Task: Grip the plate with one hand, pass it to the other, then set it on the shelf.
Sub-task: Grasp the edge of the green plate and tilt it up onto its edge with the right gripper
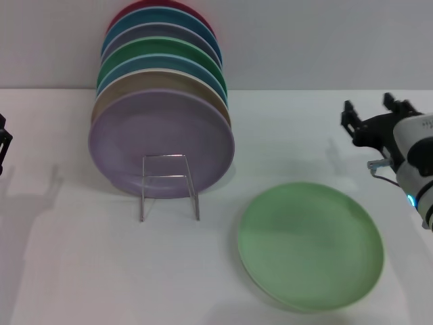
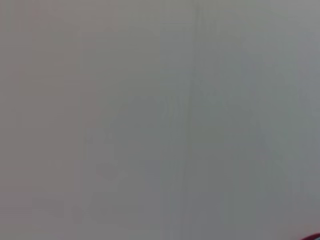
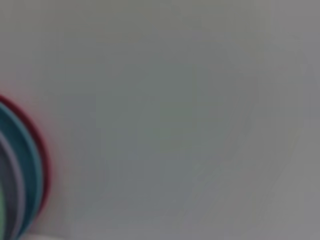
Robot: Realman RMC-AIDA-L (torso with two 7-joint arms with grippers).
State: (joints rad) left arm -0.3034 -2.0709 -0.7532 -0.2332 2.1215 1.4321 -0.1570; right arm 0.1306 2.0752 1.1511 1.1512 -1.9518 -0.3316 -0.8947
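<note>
The pale mint-green plate [image 1: 310,245] lies flat on the white table at the front right. The shelf [image 1: 165,177] is a thin wire rack at the middle left, with a squarish front loop. My right gripper [image 1: 371,111] is open and empty, held low behind and to the right of the plate, clear of it. My left gripper [image 1: 3,145] shows only as a dark sliver at the far left edge, far from the plate. Neither wrist view shows the mint plate.
Several upright plates fill the rack behind the loop: a lilac plate [image 1: 162,141] in front, then tan, blue, emerald-green [image 1: 157,49] and red ones. Their red and blue rims show in the right wrist view [image 3: 27,160]. A pale wall stands behind the table.
</note>
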